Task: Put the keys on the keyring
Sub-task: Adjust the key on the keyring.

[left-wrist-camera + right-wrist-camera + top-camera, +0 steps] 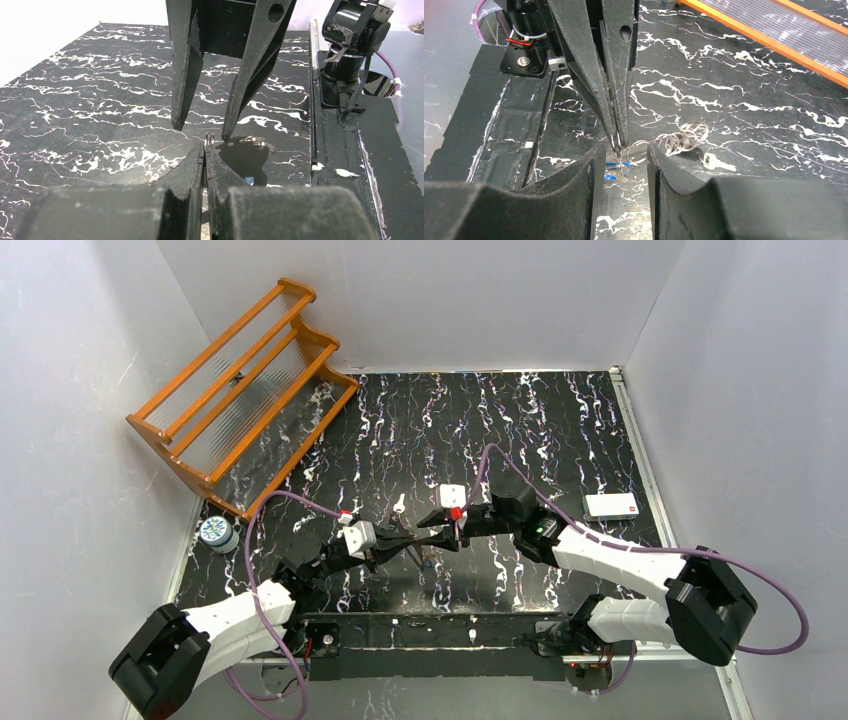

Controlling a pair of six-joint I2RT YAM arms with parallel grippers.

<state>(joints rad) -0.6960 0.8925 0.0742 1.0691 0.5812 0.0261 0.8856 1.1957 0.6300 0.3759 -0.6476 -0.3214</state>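
Observation:
The keyring shows as a string of thin silvery wire loops (684, 137) lying on the black marbled mat. My left gripper (206, 146) is shut on one upright loop (209, 138) of it, edge-on at the fingertips. My right gripper (624, 159) faces it tip to tip and stands open. Its fingers (181, 117) flank the held loop without gripping anything. A blue-headed key (616, 167) lies under the meeting point. A pale key (716, 162) rests beside the loops and is also seen as a pale key (399, 505) from above. In the top view the two grippers, left (408, 540) and right (432, 522), meet mid-table.
An orange wooden rack (240, 390) lies tilted at the back left. A small round tin (215, 532) sits by the mat's left edge. A white card with a red mark (612, 505) lies to the right. White walls enclose the table.

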